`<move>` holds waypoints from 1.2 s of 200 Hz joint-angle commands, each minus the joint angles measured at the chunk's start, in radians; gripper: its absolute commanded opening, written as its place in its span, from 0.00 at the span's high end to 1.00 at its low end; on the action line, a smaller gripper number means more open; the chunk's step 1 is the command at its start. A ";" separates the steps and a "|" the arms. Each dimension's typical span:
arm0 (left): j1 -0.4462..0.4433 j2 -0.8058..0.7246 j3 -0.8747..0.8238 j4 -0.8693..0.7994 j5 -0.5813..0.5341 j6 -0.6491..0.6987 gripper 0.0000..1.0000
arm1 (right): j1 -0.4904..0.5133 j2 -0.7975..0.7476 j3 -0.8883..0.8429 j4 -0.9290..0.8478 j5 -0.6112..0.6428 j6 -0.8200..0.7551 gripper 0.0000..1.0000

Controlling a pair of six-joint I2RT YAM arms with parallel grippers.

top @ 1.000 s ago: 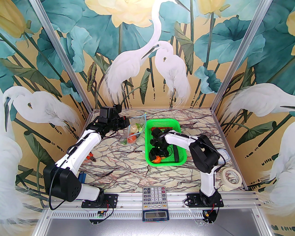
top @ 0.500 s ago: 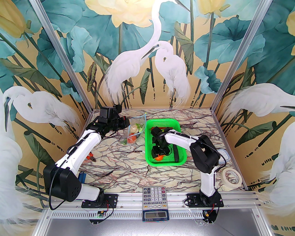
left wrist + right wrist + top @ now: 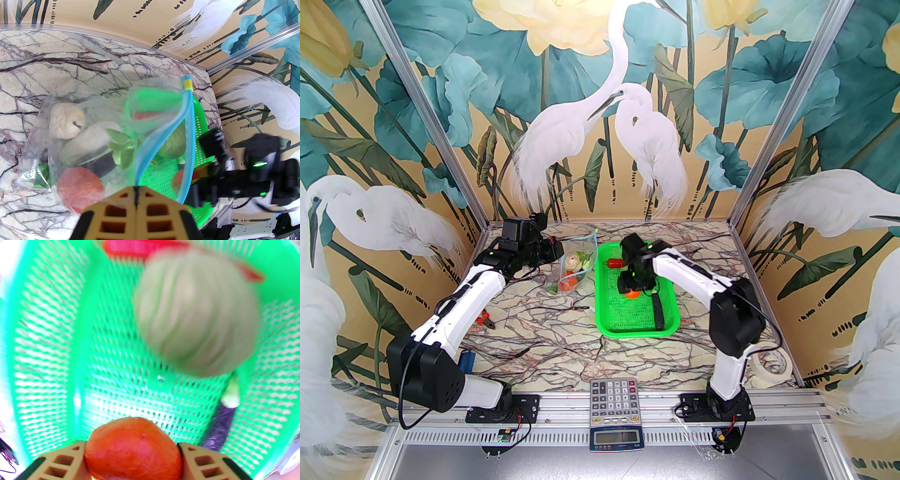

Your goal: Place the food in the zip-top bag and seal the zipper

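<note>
The zip-top bag (image 3: 573,268) lies left of the green basket, mouth gaping. My left gripper (image 3: 136,191) is shut on its light-blue zipper (image 3: 187,131). Inside the bag lie a pale bulb (image 3: 65,121), a napa cabbage (image 3: 90,141) and a tomato (image 3: 78,185). My right gripper (image 3: 632,290) hangs over the basket's middle, shut on an orange-red tomato (image 3: 133,446). Below it in the basket sit a blurred green cabbage (image 3: 196,322), a red chili (image 3: 615,263) and a dark eggplant (image 3: 658,311).
The green mesh basket (image 3: 601,323) stands at centre right on the marble table. Pliers (image 3: 486,321) lie by the left arm. A tape roll (image 3: 771,363) sits at the near right and a calculator (image 3: 614,398) at the front edge.
My right gripper closed on the tomato at the basket's near end, lifted it and carried it toward the basket's far end. The left arm and the bag have stayed still.
</note>
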 commanded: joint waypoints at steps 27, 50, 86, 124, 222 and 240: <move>-0.004 -0.013 -0.014 0.034 0.004 -0.009 1.00 | -0.008 -0.056 0.226 -0.029 0.045 -0.023 0.63; -0.004 -0.008 -0.013 0.037 0.004 -0.010 1.00 | -0.004 -0.048 0.327 0.006 -0.008 -0.014 0.63; -0.004 -0.005 -0.007 0.043 -0.002 -0.019 1.00 | 0.027 0.003 0.434 0.093 -0.109 -0.002 0.63; -0.004 0.008 0.002 0.056 0.013 -0.044 1.00 | 0.079 0.110 0.572 0.077 -0.160 -0.005 0.60; 0.014 0.008 -0.005 0.100 0.042 -0.082 1.00 | 0.138 0.288 0.683 -0.012 -0.223 -0.013 0.53; 0.016 0.010 -0.003 0.099 0.044 -0.084 1.00 | 0.138 0.305 0.683 -0.019 -0.224 -0.014 0.47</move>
